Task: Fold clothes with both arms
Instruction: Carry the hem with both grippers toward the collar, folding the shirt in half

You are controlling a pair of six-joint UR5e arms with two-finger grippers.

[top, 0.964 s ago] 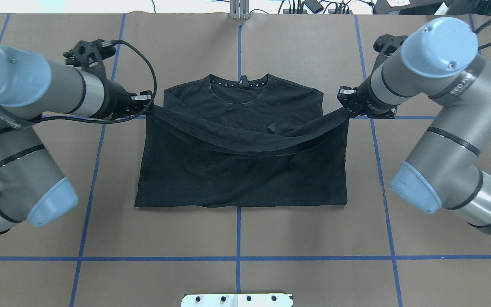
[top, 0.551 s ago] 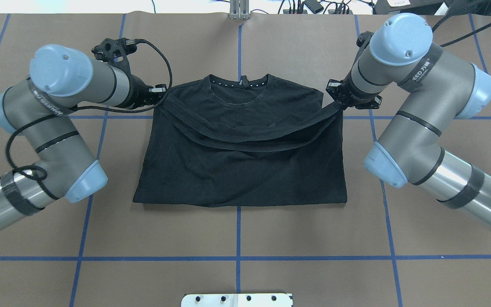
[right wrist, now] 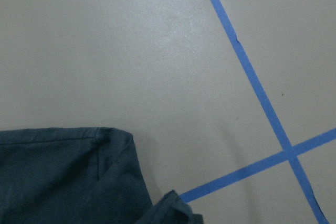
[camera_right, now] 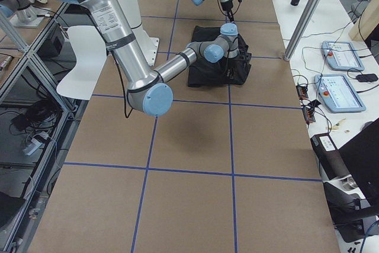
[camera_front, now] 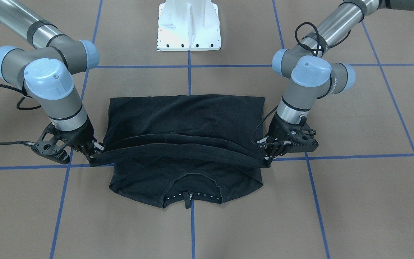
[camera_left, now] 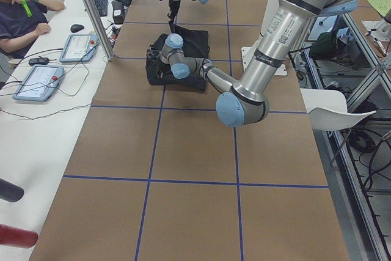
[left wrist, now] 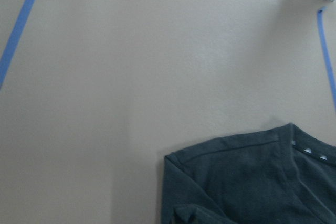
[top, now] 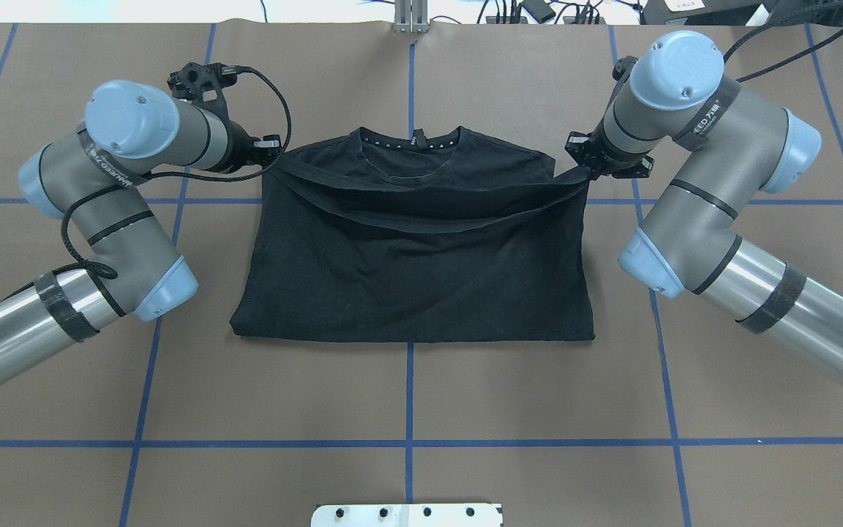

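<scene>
Now | T-shirt [top: 414, 278]: black, half-folded, lifted edge sagging | left tool [top: 273, 151]: grips T-shirt | right tool [top: 581, 170]: grips T-shirt

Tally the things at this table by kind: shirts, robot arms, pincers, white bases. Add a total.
T-shirt, black: 1
Robot arms: 2, the left arm and the right arm
Pincers: 2, the left pincer and the right pincer, each shut on the T-shirt
White base: 1
Total: 6

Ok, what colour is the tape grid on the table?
Blue; the tape lines show best in the overhead exterior view.
</scene>
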